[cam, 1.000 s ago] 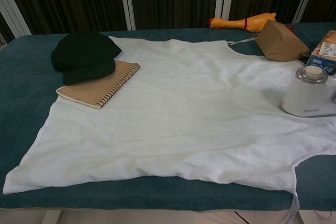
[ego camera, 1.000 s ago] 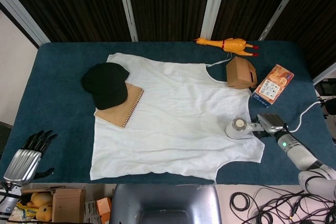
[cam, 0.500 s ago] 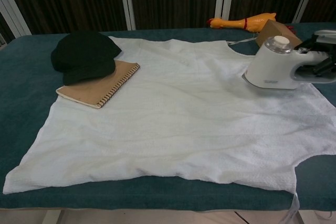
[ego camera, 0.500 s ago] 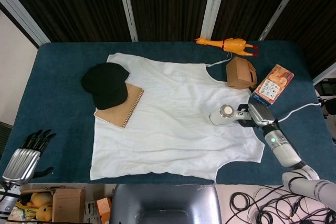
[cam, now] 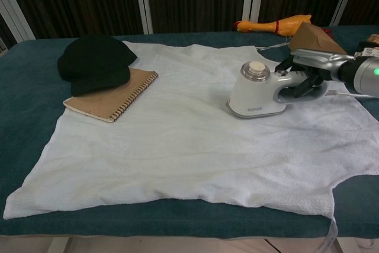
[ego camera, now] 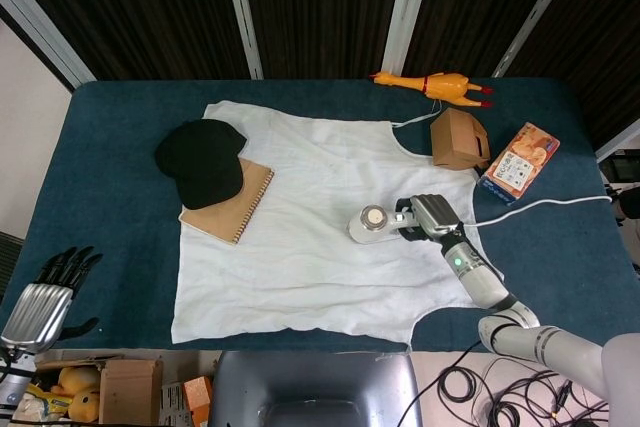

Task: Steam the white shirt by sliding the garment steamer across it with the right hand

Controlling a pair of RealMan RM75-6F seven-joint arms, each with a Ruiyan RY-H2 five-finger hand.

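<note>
The white shirt (ego camera: 330, 227) (cam: 189, 134) lies flat across the blue table. A white garment steamer (ego camera: 373, 224) (cam: 254, 92) sits on the shirt's right half, its flat base on the cloth. My right hand (ego camera: 430, 215) (cam: 305, 75) grips the steamer's handle from the right side. My left hand (ego camera: 45, 297) hangs off the table's near left corner, fingers apart and holding nothing; the chest view does not show it.
A black cap (ego camera: 200, 159) rests on a brown spiral notebook (ego camera: 235, 202) over the shirt's far left corner. A brown box (ego camera: 459, 137), a printed carton (ego camera: 519, 159) and a rubber chicken (ego camera: 432, 84) lie at the back right. The steamer's white cord (ego camera: 545, 203) trails right.
My right hand has slid the steamer leftward across the shirt, from its right edge toward the middle. The left hand has stayed put.
</note>
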